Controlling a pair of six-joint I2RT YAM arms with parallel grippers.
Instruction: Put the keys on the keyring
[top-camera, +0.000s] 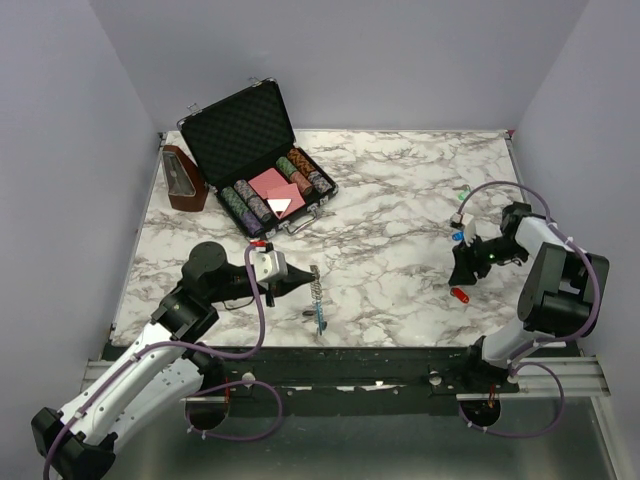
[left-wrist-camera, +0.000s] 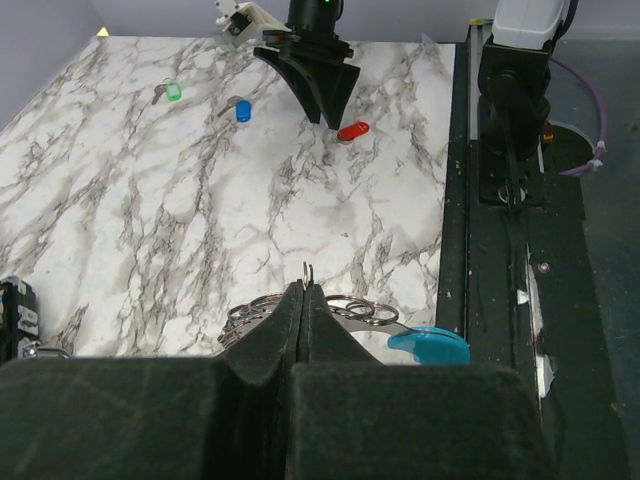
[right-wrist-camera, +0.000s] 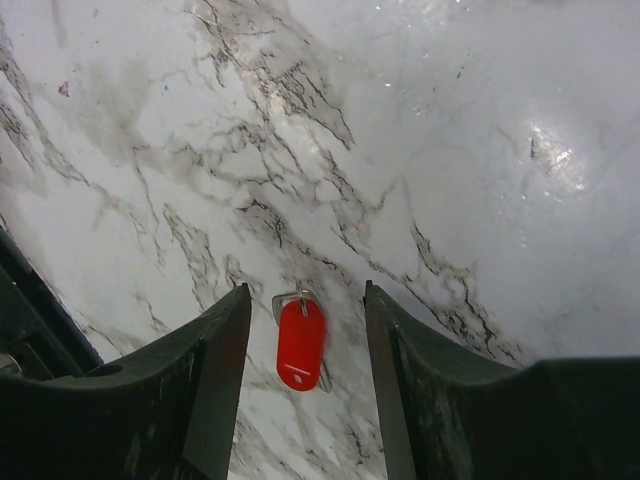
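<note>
The left arm was stretched out high above the tabletop (top-camera: 400, 200). The left gripper (top-camera: 298, 281) was pressed together right at the keyring (top-camera: 317, 295), which was held up above the front part of the table. The right arm was folded back on itself over on the right, with the right gripper (top-camera: 465, 275) pointing down just above the red key (top-camera: 460, 295).

The left wrist cam showed what the top view couldn't. The left gripper (left-wrist-camera: 303, 290) was pinching the keyring (left-wrist-camera: 355, 310), with metal loops sticking out on both sides of the tips and a bit of wire poking up between them. It also caught the right gripper (left-wrist-camera: 328, 110) across the way, next to the red key (left-wrist-camera: 353, 131) and the blue key (left-wrist-camera: 243, 111).

The right wrist cam had the right gripper (right-wrist-camera: 305, 288) spread wide, with the red key (right-wrist-camera: 300, 343) lying flat between the fingers and not touching either one.

The blue key (top-camera: 457, 237) sat a bit farther back. The tabletop was white marble-look with plain lilac walls (top-camera: 350, 50) around it, and an open poker chip case (top-camera: 240, 130) sat at the back left.
</note>
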